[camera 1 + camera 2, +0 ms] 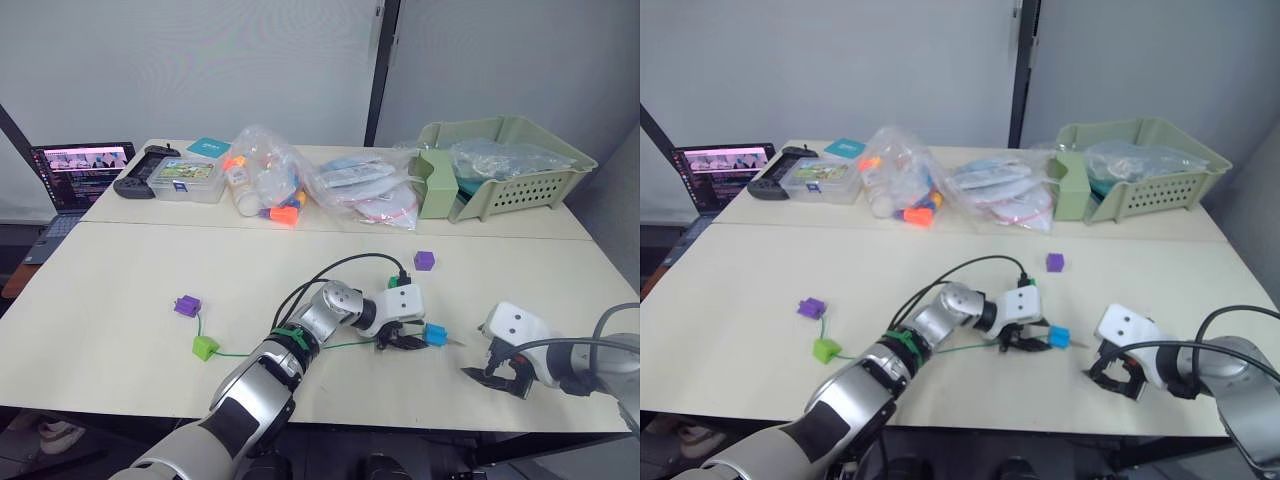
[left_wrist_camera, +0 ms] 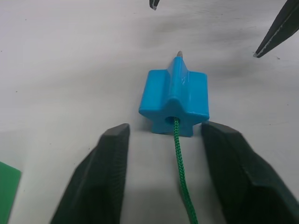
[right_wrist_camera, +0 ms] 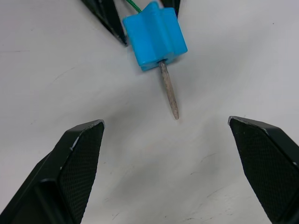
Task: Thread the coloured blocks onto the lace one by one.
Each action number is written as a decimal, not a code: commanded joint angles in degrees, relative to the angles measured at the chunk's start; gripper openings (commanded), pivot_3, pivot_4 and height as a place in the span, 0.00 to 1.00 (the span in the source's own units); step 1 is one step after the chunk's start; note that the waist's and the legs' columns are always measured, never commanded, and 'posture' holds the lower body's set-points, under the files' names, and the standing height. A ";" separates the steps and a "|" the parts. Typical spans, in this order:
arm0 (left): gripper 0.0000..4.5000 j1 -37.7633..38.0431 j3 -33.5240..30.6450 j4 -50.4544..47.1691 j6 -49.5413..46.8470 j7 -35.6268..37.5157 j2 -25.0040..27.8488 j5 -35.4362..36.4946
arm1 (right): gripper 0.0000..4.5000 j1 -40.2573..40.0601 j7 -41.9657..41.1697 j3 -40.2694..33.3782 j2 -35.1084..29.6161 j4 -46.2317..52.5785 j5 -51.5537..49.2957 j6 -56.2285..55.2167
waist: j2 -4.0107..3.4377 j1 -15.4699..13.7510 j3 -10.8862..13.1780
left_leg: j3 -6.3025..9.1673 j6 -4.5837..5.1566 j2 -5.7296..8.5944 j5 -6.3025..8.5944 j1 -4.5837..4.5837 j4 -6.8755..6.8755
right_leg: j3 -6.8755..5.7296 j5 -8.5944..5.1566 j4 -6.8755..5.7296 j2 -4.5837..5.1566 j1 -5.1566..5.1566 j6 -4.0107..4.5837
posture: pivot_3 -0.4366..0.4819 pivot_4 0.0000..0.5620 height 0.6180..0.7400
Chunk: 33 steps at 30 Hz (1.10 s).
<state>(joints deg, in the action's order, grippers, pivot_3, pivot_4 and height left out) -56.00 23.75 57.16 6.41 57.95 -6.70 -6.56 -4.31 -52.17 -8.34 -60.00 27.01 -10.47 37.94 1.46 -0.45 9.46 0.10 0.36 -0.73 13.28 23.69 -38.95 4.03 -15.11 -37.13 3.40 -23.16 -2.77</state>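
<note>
The blue block (image 1: 435,334) lies on the table with the green lace (image 2: 180,158) entering its hole. The lace's stiff tip (image 3: 169,93) pokes out the far side. My left gripper (image 1: 405,342) stands open just behind the block, one finger (image 2: 100,172) on each side of the lace. My right gripper (image 1: 493,377) is open a short way beyond the tip, not touching it. The lace (image 1: 250,352) trails back to a lime green block (image 1: 205,347) and a purple block (image 1: 187,305). Another purple block (image 1: 424,260) and a dark green block (image 1: 396,282) lie loose.
Along the back of the table stand a green basket (image 1: 500,165), clear bags of orange toys (image 1: 265,185), a clear box (image 1: 185,180), a black controller (image 1: 140,172) and a laptop (image 1: 78,172). A black cable (image 1: 340,264) loops over my left arm.
</note>
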 commanded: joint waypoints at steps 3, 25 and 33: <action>0.09 -2.51 -0.44 -0.91 0.68 1.64 -5.20 0.94 | 1.00 0.87 0.13 -1.49 -0.26 1.19 -0.59 -0.12 | 0.00 -0.01 0.00 | 0.00 0.00 0.00 0.00 0.00 0.00 | 0.00 0.00 0.00 0.00 0.00 0.00 | 0.48 0.27 0.98; 0.61 3.62 -3.95 -18.18 -10.43 5.83 3.91 5.03 | 1.00 13.16 -5.01 6.35 -2.73 -7.45 1.78 -6.58 | -0.02 0.58 -0.01 | 0.00 0.00 -0.02 0.00 -0.04 0.01 | 0.00 0.00 -0.02 -0.01 -0.01 0.00 | 0.48 0.27 0.98; 0.91 8.29 -4.24 -28.91 -16.16 5.56 8.97 6.03 | 1.00 32.08 -15.35 20.64 -2.62 -24.68 11.34 -22.43 | -0.05 1.46 -0.02 | -0.06 0.00 -0.03 0.00 -0.12 0.02 | 0.05 0.01 -0.03 0.00 0.01 0.01 | 0.48 0.27 0.98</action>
<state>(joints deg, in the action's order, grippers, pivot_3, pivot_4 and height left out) -47.45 20.21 31.69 -8.87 63.86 2.12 -1.93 26.06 -65.53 11.17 -62.72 4.38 -0.89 19.19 1.41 1.01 9.44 0.04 0.36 -0.79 13.28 23.55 -38.91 4.06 -15.10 -37.17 3.39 -23.15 -2.75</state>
